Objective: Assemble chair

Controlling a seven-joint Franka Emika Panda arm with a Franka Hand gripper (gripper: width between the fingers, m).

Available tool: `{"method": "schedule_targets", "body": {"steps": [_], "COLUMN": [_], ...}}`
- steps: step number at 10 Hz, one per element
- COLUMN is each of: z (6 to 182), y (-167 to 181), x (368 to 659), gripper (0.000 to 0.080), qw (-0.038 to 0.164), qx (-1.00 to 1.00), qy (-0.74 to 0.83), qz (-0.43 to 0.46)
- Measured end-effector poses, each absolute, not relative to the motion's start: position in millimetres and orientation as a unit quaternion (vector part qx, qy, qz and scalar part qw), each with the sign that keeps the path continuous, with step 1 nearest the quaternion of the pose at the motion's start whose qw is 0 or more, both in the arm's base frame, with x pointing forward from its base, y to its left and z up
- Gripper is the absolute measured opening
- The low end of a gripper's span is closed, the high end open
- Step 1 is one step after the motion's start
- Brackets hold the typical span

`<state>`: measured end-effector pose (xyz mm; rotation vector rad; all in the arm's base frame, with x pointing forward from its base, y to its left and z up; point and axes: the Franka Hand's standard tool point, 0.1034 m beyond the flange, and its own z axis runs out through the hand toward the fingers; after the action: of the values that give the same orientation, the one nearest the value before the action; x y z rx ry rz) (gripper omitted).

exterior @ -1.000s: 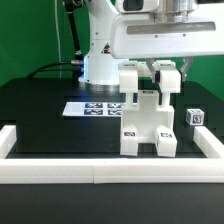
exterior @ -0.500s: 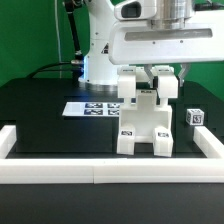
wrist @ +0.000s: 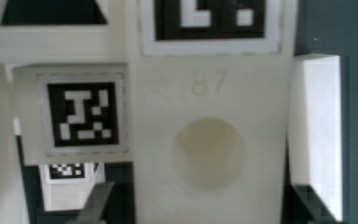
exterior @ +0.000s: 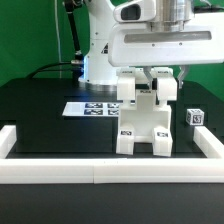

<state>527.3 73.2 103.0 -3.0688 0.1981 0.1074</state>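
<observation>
The partly built chair (exterior: 143, 128), made of chunky white tagged blocks, stands upright on the black table just right of centre in the exterior view. My gripper (exterior: 165, 84) comes down from above and is shut on the chair's upper right upright piece (exterior: 167, 100). In the wrist view that white piece (wrist: 202, 130) fills the space between my dark fingers (wrist: 98, 198), and my gripper (wrist: 202, 200) is closed against both its sides. A second tagged block (wrist: 82, 110) shows beside it. A loose small tagged cube (exterior: 196, 117) sits on the table to the exterior view's right.
The marker board (exterior: 92, 108) lies flat behind the chair, toward the exterior view's left. White border rails run along the front (exterior: 100, 173), the left (exterior: 10, 140) and the right (exterior: 213, 146). The robot's base (exterior: 98, 62) stands at the back.
My gripper and the chair it holds have shifted slightly toward the exterior view's left. The grip has stayed closed throughout.
</observation>
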Motion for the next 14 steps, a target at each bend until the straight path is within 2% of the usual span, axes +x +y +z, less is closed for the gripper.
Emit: {"method": "schedule_targets", "body": {"steps": [3,12,14], "z": [94.4,87.3,81.1], "y": [72,69,67], "x": [525,530,533], "gripper": [0.0288,0.0288,0.0289], "qw": [0.029,0.025,0.022], "qx": [-0.997,-0.997,-0.997], "qy": [0.065,0.065,0.066], "qz": [0.039,0.034,0.024]}}
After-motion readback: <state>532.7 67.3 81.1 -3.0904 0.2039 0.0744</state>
